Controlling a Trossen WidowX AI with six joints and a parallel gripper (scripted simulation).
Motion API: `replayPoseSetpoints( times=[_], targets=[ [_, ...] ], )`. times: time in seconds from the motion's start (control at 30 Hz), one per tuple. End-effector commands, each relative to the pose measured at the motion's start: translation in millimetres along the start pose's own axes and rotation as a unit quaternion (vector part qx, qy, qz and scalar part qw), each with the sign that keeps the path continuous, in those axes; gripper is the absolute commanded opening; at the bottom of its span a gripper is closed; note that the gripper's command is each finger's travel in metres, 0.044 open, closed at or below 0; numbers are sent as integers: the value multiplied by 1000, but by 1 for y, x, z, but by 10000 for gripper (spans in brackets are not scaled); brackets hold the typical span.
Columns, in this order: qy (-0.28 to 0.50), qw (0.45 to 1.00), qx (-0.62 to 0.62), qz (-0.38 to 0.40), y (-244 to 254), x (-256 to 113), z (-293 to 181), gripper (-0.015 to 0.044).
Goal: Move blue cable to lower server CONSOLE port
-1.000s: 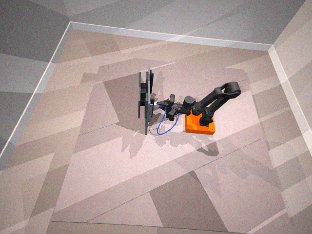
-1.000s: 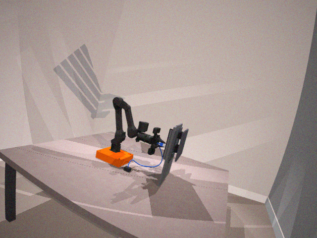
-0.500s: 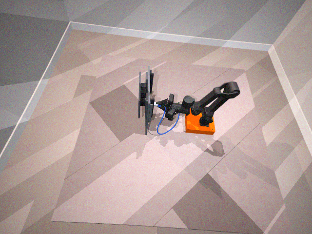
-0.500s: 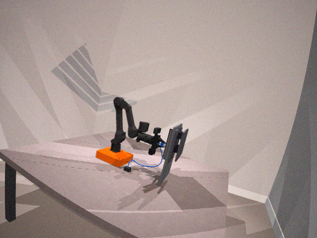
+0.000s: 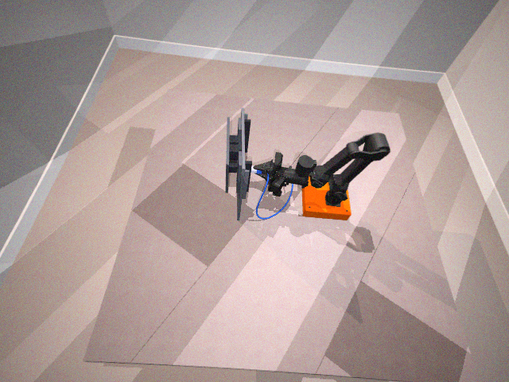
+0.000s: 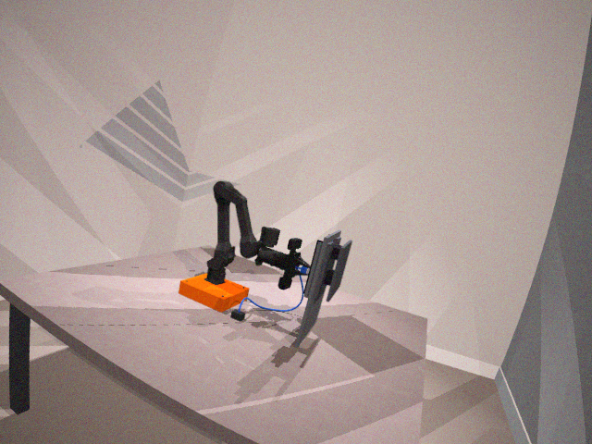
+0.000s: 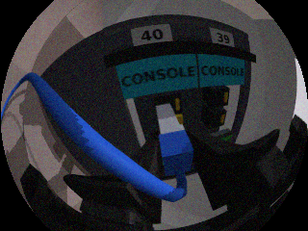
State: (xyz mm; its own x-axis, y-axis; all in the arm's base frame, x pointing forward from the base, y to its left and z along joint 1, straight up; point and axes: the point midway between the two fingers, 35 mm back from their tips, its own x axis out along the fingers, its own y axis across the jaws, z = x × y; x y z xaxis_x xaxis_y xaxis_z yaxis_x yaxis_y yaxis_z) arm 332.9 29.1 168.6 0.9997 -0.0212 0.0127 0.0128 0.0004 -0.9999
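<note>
- Between the fingertips of the gripper (image 5: 258, 169) (image 6: 305, 268) (image 7: 207, 153), clamped: the plug (image 5: 258, 171) (image 6: 302, 270) (image 7: 176, 146), blue behind, whitish in front (boxy little thing).
- Below the gripper, its blue cable (image 5: 262, 218) (image 6: 282, 310) (image 7: 91, 144) hangs in a loop.

The plug's (image 7: 175, 151) front end is too dark and blurred to make out.

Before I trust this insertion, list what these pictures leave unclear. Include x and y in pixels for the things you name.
- Plug tip (image 7: 168, 117): wrist view; the port opening around it is too dark to show seating.
- Plug tab: wrist view, not discernible; too dark and grainy.
- End effector (image 5: 259, 169) (image 6: 307, 267) pads' contact on the plug: top and exterior views, too small.
- Port labels: top and exterior views; panels seen nearly edge-on.
</note>
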Motion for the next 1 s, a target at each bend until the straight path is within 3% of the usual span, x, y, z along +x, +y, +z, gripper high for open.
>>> replayPoseSetpoints(
  times=[0.0,0.97],
  targets=[
    [-2,1000,0,-6,-4,3,1,0],
    [-2,1000,0,-7,-5,13,-1,0]
  ],
)
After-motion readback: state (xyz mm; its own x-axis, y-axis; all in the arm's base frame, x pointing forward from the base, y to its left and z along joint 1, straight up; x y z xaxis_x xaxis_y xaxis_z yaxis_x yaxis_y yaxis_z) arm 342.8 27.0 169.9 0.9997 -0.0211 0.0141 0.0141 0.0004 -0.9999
